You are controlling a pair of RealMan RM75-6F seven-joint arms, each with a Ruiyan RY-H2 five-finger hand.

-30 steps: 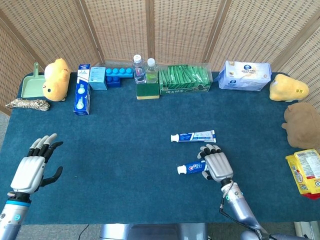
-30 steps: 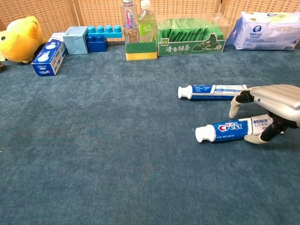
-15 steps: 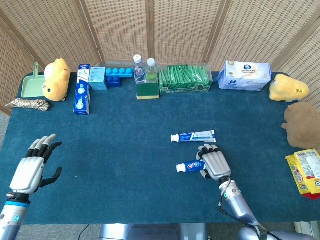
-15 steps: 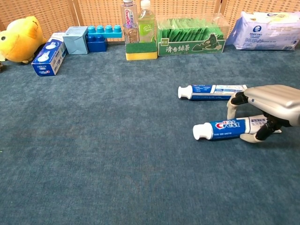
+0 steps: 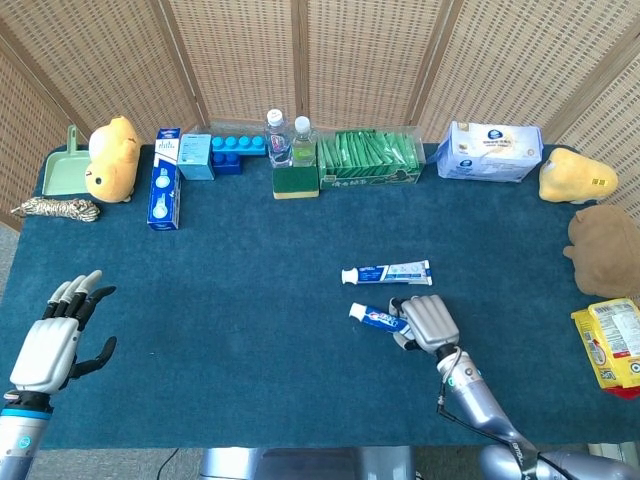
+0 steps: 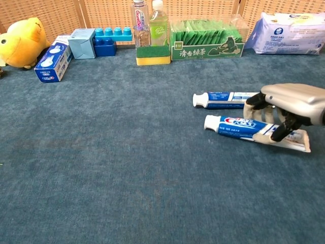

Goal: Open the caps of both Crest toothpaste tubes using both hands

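Two Crest toothpaste tubes with white caps lie right of the table's centre. The far tube lies flat, cap pointing left. The near blue tube has its cap end to the left and is tilted. My right hand grips it over its rear half, fingers curled around the body. At the table's near left corner my left hand hovers with fingers spread and nothing in it; the chest view does not show it.
Along the back edge stand a boxed light bulb, a blue block, two bottles behind a sponge, a green packet box and a wipes pack. Plush toys sit at both sides, snack bag at right.
My right hand has closed on the near tube and shifted it away and leftward, swinging its cap end toward the far tube. The left hand drifted slightly down and left.
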